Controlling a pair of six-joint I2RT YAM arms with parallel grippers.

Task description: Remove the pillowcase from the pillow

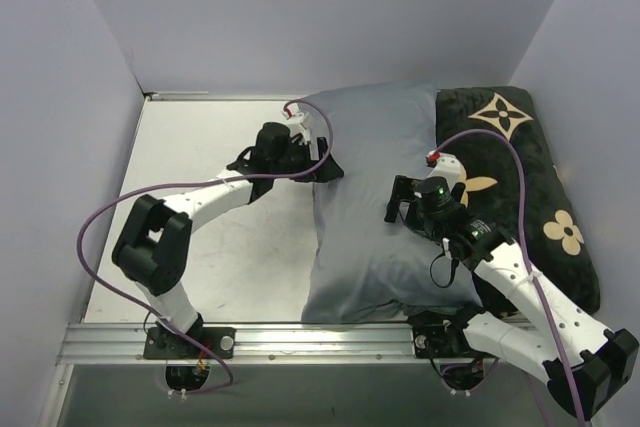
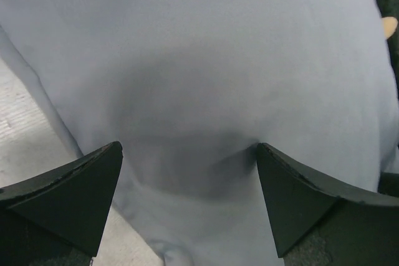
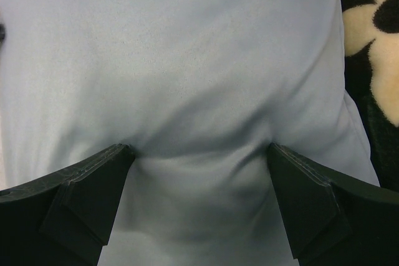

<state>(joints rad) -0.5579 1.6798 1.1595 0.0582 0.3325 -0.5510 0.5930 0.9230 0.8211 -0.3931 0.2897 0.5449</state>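
The blue-grey pillowcase (image 1: 375, 202) covers the pillow and lies lengthwise in the middle of the table. The white pillow itself is hidden inside it. My left gripper (image 1: 322, 169) is open at the pillowcase's left edge, its fingertips pressing into the fabric (image 2: 187, 91). My right gripper (image 1: 398, 205) is open over the pillowcase's right half, its fingertips dented into the fabric (image 3: 199, 91). Neither gripper holds any cloth between its jaws.
A black cushion with beige flower motifs (image 1: 545, 197) lies along the right wall, touching the pillowcase's right side; it also shows in the right wrist view (image 3: 374, 42). The bare table surface (image 1: 230, 247) lies to the left. Grey walls close in the back and sides.
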